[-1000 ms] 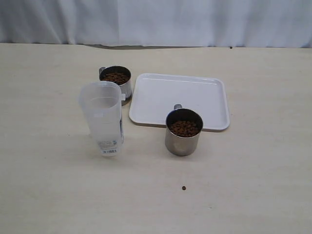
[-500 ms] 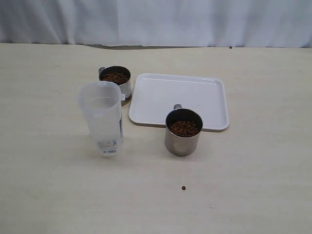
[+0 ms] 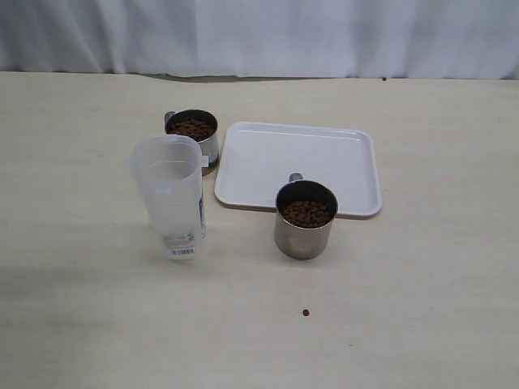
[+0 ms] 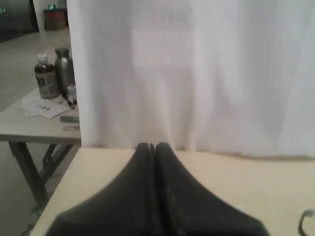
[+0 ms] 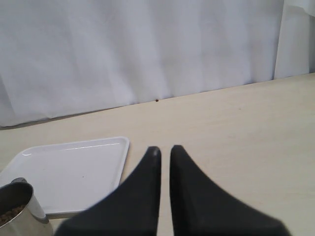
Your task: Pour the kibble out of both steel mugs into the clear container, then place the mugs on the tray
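Kibble [image 3: 306, 213] in steel mugs [image 3: 302, 237], rear mug [image 3: 209, 146] partly behind clear container [image 3: 172, 203]

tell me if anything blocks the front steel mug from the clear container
Nothing visible does: only bare table lies between the front steel mug and the clear container. The white tray sits behind the mug.

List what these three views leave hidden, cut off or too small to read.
- Exterior view: the clear container covers part of the far steel mug.
- Exterior view: the print on the container's label is too small to read.
- Right wrist view: the near steel mug is cut off by the frame edge.
- Right wrist view: the right gripper hides a corner of the tray.
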Controlling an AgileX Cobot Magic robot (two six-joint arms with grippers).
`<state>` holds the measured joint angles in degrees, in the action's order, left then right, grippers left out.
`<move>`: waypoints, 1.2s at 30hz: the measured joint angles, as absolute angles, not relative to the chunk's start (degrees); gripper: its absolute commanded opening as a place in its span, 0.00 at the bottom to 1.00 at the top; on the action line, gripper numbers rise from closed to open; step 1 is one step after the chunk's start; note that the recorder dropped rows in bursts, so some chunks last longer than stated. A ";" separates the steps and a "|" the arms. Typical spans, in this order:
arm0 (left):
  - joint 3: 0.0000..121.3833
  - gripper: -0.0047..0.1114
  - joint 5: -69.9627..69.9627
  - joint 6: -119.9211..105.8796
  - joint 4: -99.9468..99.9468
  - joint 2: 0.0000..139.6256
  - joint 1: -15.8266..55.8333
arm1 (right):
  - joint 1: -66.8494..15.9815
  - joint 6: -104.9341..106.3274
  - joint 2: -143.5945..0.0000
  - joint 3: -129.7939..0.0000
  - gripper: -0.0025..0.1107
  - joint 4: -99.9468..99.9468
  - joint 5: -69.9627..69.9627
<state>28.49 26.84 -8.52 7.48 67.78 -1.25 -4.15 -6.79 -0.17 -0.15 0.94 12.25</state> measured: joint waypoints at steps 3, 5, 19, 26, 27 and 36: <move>30.11 0.04 26.05 -3.47 -2.28 75.21 -4.37 | -4.15 -6.79 -0.17 -0.15 0.07 0.94 12.25; 30.42 0.04 28.46 4.09 -12.20 80.22 -7.41 | -4.15 -6.79 -0.17 -0.15 0.07 0.94 12.25; 45.67 0.04 68.17 29.63 -73.50 113.71 -26.44 | -4.15 -6.79 -0.17 -0.15 0.07 0.94 12.25; 56.60 0.04 68.83 29.63 -86.50 124.84 -24.22 | -4.15 -6.79 -0.17 -0.15 0.07 0.94 12.25; 57.33 0.04 68.83 29.63 -86.81 125.96 -23.55 | -4.15 -6.79 -0.17 -0.15 0.07 0.94 12.25; 59.21 0.26 66.85 25.38 -85.28 128.56 -13.84 | -4.15 -6.79 -0.17 -0.15 0.07 0.94 12.25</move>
